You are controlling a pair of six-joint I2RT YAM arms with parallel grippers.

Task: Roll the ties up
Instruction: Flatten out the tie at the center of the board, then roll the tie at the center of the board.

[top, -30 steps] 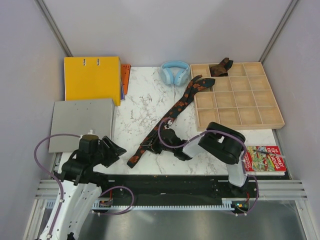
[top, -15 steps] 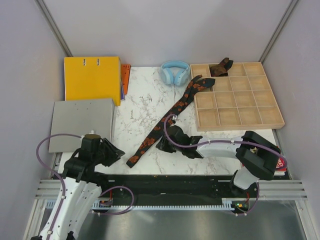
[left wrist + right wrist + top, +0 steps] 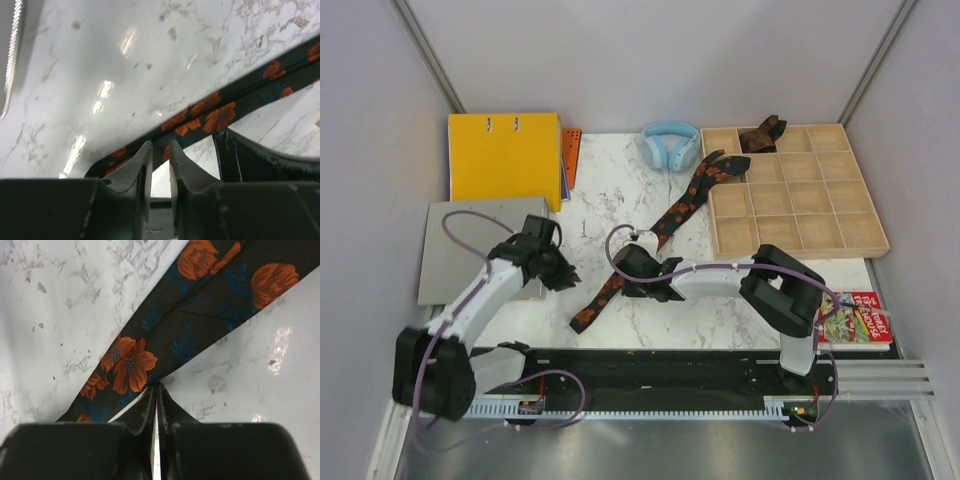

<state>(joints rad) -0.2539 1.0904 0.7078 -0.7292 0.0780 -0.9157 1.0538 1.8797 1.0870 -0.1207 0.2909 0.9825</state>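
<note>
The black tie with orange-red flowers (image 3: 685, 205) lies unrolled as a long diagonal strip on the marble table, from near front left up to the wooden tray. My right gripper (image 3: 622, 268) is at its lower middle, shut, with the tips pinching the tie's edge (image 3: 157, 386); the tie (image 3: 200, 325) fills that view. My left gripper (image 3: 565, 272) is just left of the tie's lower end, its jaws a narrow gap apart and empty (image 3: 160, 145), the tie (image 3: 220, 117) just beyond the tips. The dark brown tie (image 3: 760, 135) lies bunched in a back tray compartment.
The wooden compartment tray (image 3: 795, 195) is at the back right and the light-blue headphones (image 3: 670, 145) are beside it. A yellow binder (image 3: 505, 155) and a grey slab (image 3: 480, 245) are on the left. A colourful book (image 3: 850, 318) lies at the front right.
My left arm has swung up from the near edge to the tie's lower end. My right gripper has moved slightly right along the tie, and the tie's lower part has shifted slightly left.
</note>
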